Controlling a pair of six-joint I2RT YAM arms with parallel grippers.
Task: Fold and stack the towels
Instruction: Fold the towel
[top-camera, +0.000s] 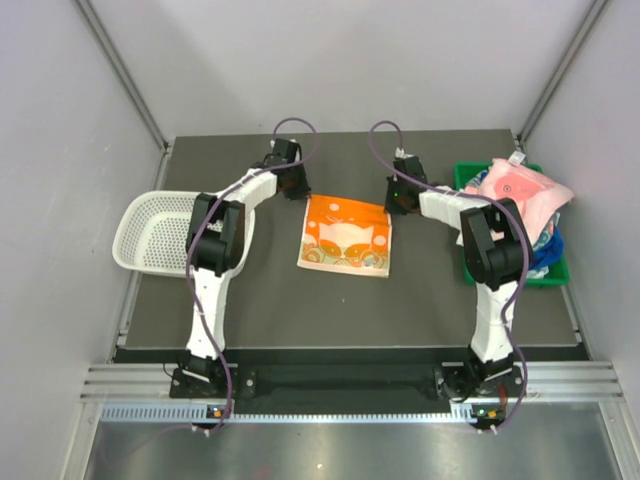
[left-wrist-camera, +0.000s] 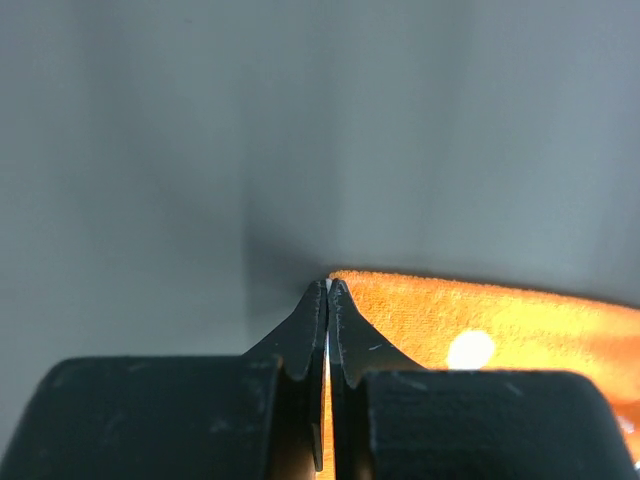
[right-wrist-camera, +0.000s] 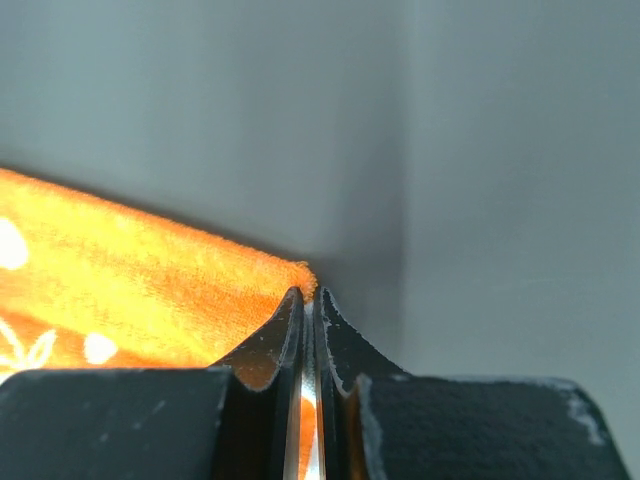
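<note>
Dark surface (top-camera: 430, 300): orange towel (top-camera: 345, 235) flat at centre, unfolded; left tool (top-camera: 300, 193) and right tool (top-camera: 394, 205) each clamped on a far corner. Nothing stacked; other towels (top-camera: 520, 192) heaped in green bin (top-camera: 545, 278).

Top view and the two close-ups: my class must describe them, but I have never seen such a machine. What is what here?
The top view looks down on two robot arms bolted at the near edge of a table. Each close-up comes from a camera on one arm's wrist, looking along its claw. An orange towel lies flat mid-table. The left claw and the right claw are each pinched shut on one far corner of it. A white mesh basket sits at the left. A green bin at the right holds a pink towel and a blue towel.
</note>
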